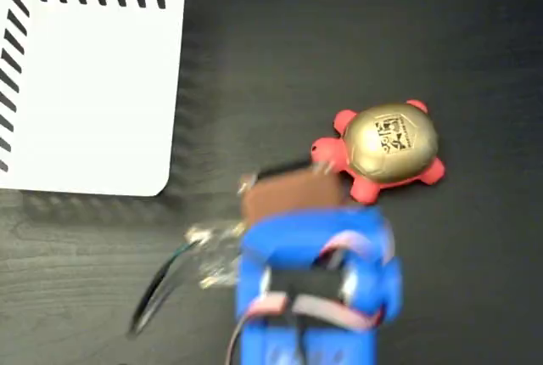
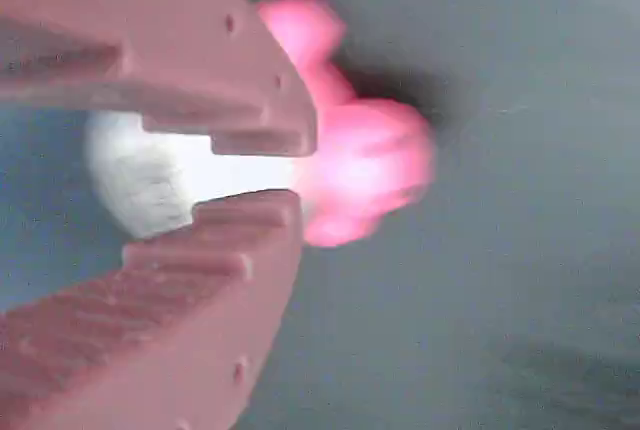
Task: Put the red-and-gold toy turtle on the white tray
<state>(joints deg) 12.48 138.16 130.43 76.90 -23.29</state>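
The red-and-gold toy turtle (image 1: 389, 144) lies on the dark table right of centre in the fixed view, its gold shell up and its red head pointing left. My gripper (image 1: 316, 171), brown on a blue arm, comes in from the bottom edge, its tips right by the turtle's head. In the wrist view the two toothed jaws stand a narrow gap apart with nothing between them, so the gripper (image 2: 297, 172) is open. Behind it the turtle (image 2: 370, 165) shows blurred, with a pale shell and a pink head. The white tray (image 1: 93, 85) sits at the top left, far from the turtle.
Dark slanted slots run along the tray's top and left edges. Loose cables (image 1: 165, 284) trail from the arm at the lower left. The blue arm body (image 1: 314, 289) fills the bottom centre of the fixed view.
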